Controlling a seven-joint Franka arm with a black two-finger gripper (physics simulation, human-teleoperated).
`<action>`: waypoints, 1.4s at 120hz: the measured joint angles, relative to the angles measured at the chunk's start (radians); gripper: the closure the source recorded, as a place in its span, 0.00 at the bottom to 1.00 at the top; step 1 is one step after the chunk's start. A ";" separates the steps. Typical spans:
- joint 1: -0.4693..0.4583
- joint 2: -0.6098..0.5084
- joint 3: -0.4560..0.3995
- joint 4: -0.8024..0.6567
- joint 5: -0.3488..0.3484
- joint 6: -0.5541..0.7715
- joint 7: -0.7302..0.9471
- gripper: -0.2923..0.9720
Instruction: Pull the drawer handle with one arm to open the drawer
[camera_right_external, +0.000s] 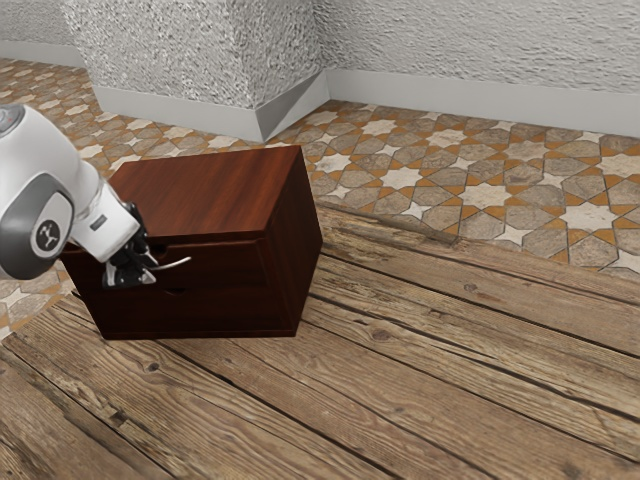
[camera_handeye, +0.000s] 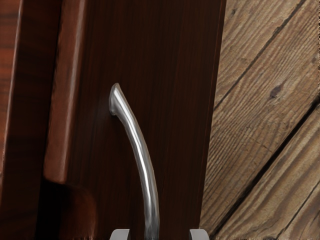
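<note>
Your gripper (camera_right_external: 137, 270) stands released, fingertips (camera_handeye: 120, 234) apart either side of the drawer handle (camera_handeye: 137, 150). The handle runs toward 3 o'clock from the gripper across the drawer front (camera_right_external: 225, 262). The cabinet (camera_right_external: 215, 190) sits at the exterior view's 9 o'clock on the plank floor (camera_right_external: 430, 380).

Reddish-brown cabinet (camera_right_external: 210, 195), silver handle (camera_handeye: 140, 150), star-patterned tiles (camera_right_external: 480, 190).
</note>
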 joint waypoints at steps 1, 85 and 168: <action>0.000 -0.002 0.000 -0.001 0.000 -0.001 0.000 0.73; -0.026 -0.101 -0.008 -0.074 -0.008 -0.079 -0.015 0.75; -0.093 -0.243 0.058 -0.194 -0.008 -0.115 -0.011 0.75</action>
